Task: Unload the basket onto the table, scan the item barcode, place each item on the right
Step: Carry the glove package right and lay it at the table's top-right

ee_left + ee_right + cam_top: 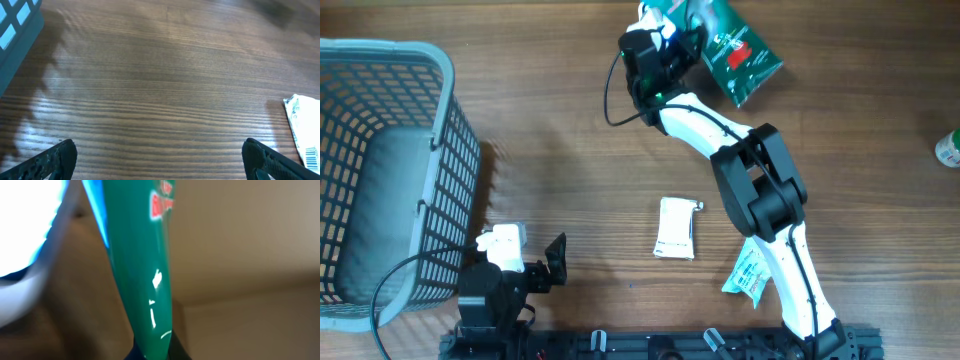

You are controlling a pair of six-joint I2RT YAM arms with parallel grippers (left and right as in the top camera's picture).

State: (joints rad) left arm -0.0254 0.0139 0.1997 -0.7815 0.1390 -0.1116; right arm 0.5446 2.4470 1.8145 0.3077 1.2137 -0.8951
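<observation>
**Right arm grips green pouch, scanner partly in view**

The green pouch (740, 55) is well away from the basket (440, 130), out past its open side toward the table's far edge. The right gripper (685, 40) pinches it, jaws clamped tight on a thin edge. In the wrist view the glossy green film (140, 270) shows edge-on, rising out of the fingertips. The bulk of the pouch sticks out on the side away from the basket, printed face toward the overhead camera. It clears the table. Pouch barcode not visible in any view.

Handling, my read: a light, soft foil-type bag with a slick surface, and the contents probably shift, so it'll flop or twist if swung. Best hold is the flat sealed edge rather than the puffy middle, where a pinch could slip or crush what's inside.

The left gripper (557, 262) sits near the basket's near corner, jaws spread wide and holding nothing, over bare wood. A white packet (676, 228) lies flat farther from the basket than that gripper. A second packet (748, 272) lies beyond it, partly under the right arm.
</observation>
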